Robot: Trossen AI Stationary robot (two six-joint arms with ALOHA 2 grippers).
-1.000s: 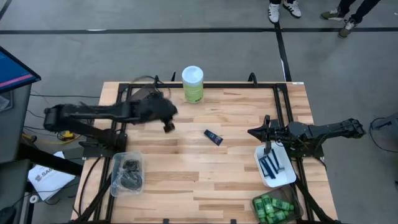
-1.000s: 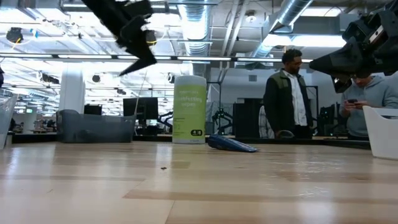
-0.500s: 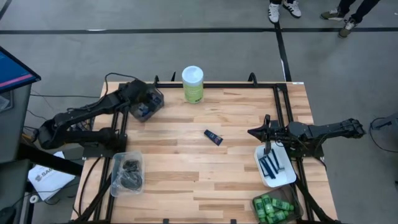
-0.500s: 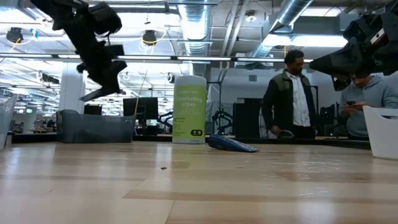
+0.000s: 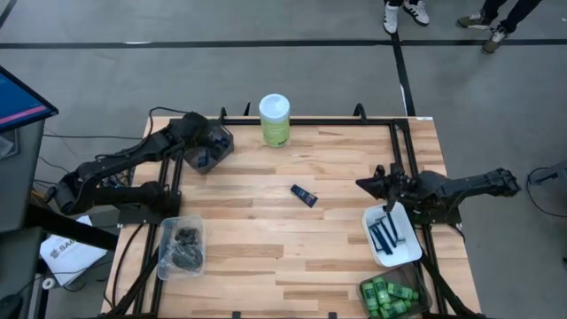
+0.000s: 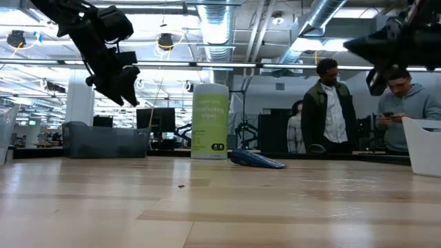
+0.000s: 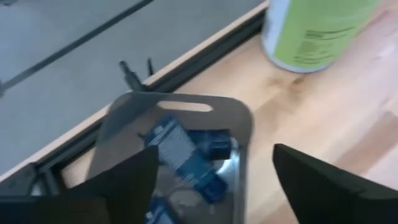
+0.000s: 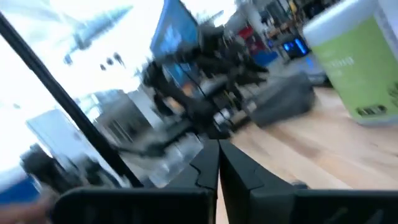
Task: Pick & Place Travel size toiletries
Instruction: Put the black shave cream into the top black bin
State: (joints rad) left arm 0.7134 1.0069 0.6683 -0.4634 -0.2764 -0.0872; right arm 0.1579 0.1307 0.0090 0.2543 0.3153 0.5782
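- 2 arms were in play, the left one working at the far-left corner of the table (image 5: 266,221).
- Left gripper (image 7: 211,180) hung right above a grey bin (image 7: 242,127) at that corner, its fingers spread wide with nothing between them.
- Several dark navy tubes (image 7: 186,155) lay inside the grey bin, directly under those parted fingers.
- 1 more navy tube (image 5: 304,195) lay alone on the bare wood near the table's middle, well apart from both arms.
- Right gripper (image 5: 365,184) hovered over the right side of the table, just beyond the far end of the white tray (image 5: 409,251), fingers pressed together and carrying nothing.
- Blue razors (image 5: 385,234) sat in that white tray.
- Green bottles (image 5: 387,296) filled a clear bin at the near-right corner.
- Black discs (image 5: 185,246) rested in a clear bin (image 5: 165,248) at the near-left edge.
- Tall green canister (image 5: 275,120) stood upright at the far edge, just right of the grey bin.
- 3 people (image 6: 324,110) stood in the room beyond the table.
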